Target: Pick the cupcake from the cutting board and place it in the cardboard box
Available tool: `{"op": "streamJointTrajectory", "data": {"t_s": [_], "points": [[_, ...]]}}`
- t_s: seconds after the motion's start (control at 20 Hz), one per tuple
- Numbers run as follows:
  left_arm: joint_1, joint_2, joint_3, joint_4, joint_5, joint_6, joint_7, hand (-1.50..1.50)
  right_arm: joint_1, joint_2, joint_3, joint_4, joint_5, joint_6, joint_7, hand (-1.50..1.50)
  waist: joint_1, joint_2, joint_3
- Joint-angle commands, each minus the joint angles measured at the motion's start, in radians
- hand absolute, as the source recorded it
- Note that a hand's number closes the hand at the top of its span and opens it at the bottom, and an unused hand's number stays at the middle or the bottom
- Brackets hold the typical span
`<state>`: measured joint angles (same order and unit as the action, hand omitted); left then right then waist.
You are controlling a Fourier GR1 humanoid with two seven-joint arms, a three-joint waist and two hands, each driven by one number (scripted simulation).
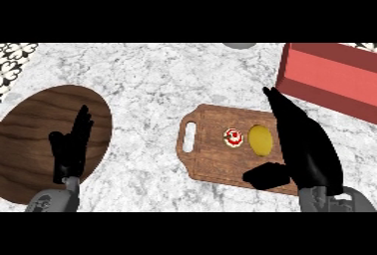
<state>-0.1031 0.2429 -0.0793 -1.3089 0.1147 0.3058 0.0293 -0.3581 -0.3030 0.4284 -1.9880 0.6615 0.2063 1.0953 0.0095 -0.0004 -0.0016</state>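
Cupcake (pixel 233 137) sits mid cutting board (pixel 221 159), beside a yellow disc (pixel 259 140). Right hand (pixel 302 144) hovers over the board's right edge, fingers straight, thumb spread, holding nothing. Advice: shift left, curl round the cupcake only, then lift toward the red box (pixel 331 79). Left hand (pixel 71 144) rests open over the round wooden board (pixel 29 144).

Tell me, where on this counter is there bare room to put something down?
The widest bare marble lies between the round wooden board and the cutting board, running up to the red box. The cutting board's right half is crowded: cupcake, yellow item, and the right robot hand over them. The left robot hand rests over the round board.
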Motion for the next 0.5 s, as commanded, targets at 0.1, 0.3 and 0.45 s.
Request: {"op": "streamJointTrajectory", "data": {"t_s": [0.1,0.3,0.45], "points": [[-0.007,-0.003,0.013,-0.001,0.008,-0.013,-0.006,0.00,-0.090,0.092,0.005,0.110,-0.029,0.150,0.225,-1.50,0.000,0.000,0.000],[0.031,-0.023,0.006,0.004,0.000,-0.016,-0.030,0.00,-0.082,0.150,0.030,0.162,0.009,0.112,0.216,-1.50,0.000,0.000,0.000],[-0.028,0.025,0.053,0.035,0.018,-0.052,-0.001,0.00,-0.097,0.194,0.015,0.230,0.044,0.091,0.186,-1.50,-0.005,0.001,0.001]]}}
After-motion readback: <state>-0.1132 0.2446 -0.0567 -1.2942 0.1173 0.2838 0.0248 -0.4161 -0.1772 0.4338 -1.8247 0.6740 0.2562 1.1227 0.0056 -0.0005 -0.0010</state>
